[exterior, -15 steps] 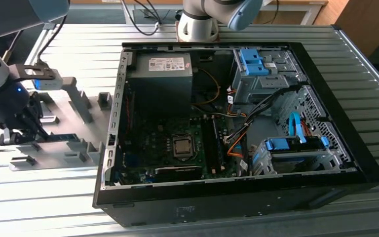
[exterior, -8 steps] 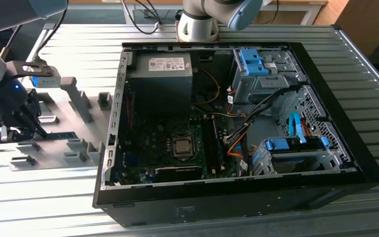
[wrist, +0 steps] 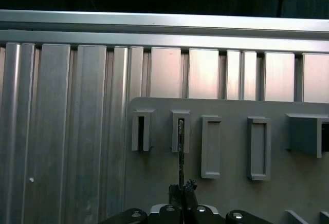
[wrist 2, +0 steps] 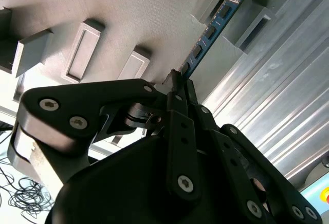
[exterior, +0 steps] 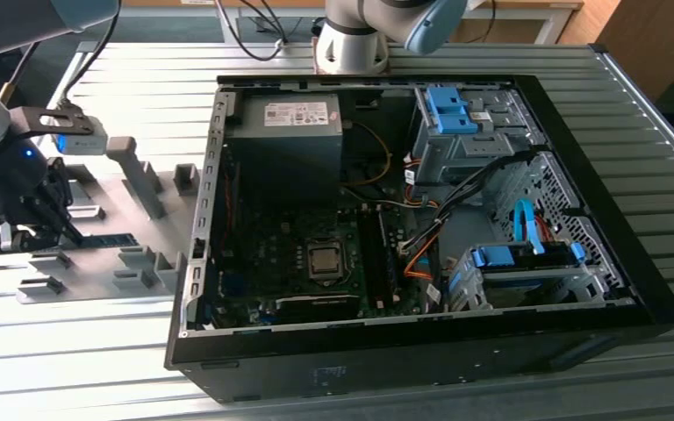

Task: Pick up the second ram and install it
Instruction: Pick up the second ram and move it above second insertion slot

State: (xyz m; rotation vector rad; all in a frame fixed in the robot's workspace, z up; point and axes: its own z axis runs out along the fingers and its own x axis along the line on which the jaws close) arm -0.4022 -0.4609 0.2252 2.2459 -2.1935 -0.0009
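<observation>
The second ram [wrist 2: 211,31] is a slim blue-green board with black chips, and its far end is held clear above a holder slot. In the first wrist view the second ram [wrist: 181,152] appears edge-on, running from my fingertips out over the slot. My gripper [wrist 2: 180,77] is shut on its near end, and the gripper [wrist: 183,188] is also in the first wrist view. In the exterior view my gripper [exterior: 32,232] hangs over the grey fixture plate [exterior: 103,197] at the exterior view's left, with the ram [exterior: 109,239] held low beside it.
An open black computer case [exterior: 618,263] lies to the exterior view's right of the fixture, with the motherboard's black slot rails [exterior: 375,254] inside. A tall grey post [exterior: 138,175] and several grey holder blocks stand on the fixture plate. The ribbed aluminium table [exterior: 80,333] surrounds everything.
</observation>
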